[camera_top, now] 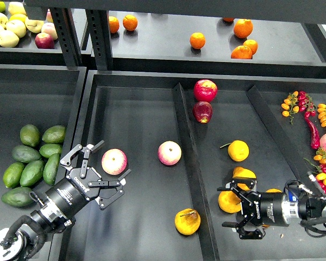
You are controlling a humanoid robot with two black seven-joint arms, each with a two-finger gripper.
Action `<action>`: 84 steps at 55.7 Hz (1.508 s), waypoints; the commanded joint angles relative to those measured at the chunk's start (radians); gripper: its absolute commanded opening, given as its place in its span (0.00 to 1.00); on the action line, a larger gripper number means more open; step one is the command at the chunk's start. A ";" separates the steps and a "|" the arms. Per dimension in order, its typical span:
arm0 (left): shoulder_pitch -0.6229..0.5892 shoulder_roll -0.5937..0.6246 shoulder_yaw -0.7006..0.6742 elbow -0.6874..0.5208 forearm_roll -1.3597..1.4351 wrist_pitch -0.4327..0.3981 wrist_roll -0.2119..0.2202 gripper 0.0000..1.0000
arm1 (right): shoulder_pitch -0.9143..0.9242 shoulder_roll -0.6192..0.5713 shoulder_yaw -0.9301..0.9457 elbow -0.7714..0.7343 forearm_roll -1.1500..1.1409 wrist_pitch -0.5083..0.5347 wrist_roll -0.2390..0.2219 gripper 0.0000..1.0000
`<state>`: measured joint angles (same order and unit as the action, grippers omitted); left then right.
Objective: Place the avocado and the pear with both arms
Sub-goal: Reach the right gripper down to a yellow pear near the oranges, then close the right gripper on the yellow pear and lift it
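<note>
Several green avocados [31,173] lie in a pile in the left tray, with darker ones [25,154] among them. I cannot tell which is the task's avocado. My left gripper [115,158] is open and empty, to the right of the pile, beside a pink apple [110,165]. Yellow-orange pears lie in the right compartment [238,150]. Another with a brown blotch [187,221] lies in the middle compartment. My right gripper [224,206] is open, its jaws on either side of one pear [229,202] without closing on it.
A second pink apple [169,153] lies mid-tray and two red apples [205,90] lie further back. Raised dividers [187,157] split the tray. Oranges [197,40] sit on the back shelf. Chillies and small tomatoes [312,122] lie at the right.
</note>
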<state>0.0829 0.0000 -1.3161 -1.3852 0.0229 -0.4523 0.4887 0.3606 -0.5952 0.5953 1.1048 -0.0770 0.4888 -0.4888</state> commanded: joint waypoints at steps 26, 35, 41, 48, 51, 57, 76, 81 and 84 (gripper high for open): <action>0.000 0.000 0.009 0.000 -0.001 -0.013 0.000 0.99 | 0.011 0.184 -0.022 -0.198 -0.026 0.000 0.000 0.95; 0.000 0.000 0.011 0.000 -0.001 -0.014 0.000 0.99 | 0.012 0.202 -0.022 -0.223 -0.027 0.000 0.000 0.90; 0.000 0.000 0.011 0.000 -0.001 -0.019 0.000 0.99 | 0.012 0.225 -0.020 -0.250 -0.029 0.000 0.000 0.89; 0.005 0.000 0.011 0.000 -0.001 -0.020 0.000 0.99 | 0.012 0.256 -0.017 -0.283 -0.029 0.000 0.000 0.86; 0.012 0.000 0.012 0.000 -0.001 -0.020 0.000 1.00 | 0.014 0.268 -0.015 -0.296 -0.030 0.000 0.000 0.86; 0.014 0.000 0.011 0.000 -0.001 -0.028 0.000 0.99 | 0.017 0.294 -0.012 -0.328 -0.032 0.000 0.000 0.84; 0.015 0.000 0.011 0.000 -0.001 -0.028 0.000 0.99 | 0.020 0.330 -0.005 -0.379 -0.053 0.000 0.000 0.76; 0.015 0.000 0.011 0.000 -0.001 -0.028 0.000 0.99 | 0.020 0.333 -0.003 -0.387 -0.053 0.000 0.000 0.71; 0.015 0.000 0.011 0.000 -0.001 -0.028 0.000 0.99 | 0.020 0.334 -0.002 -0.388 -0.053 0.000 0.000 0.68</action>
<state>0.0982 0.0000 -1.3054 -1.3852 0.0214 -0.4802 0.4887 0.3804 -0.2653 0.5908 0.7240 -0.1302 0.4887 -0.4887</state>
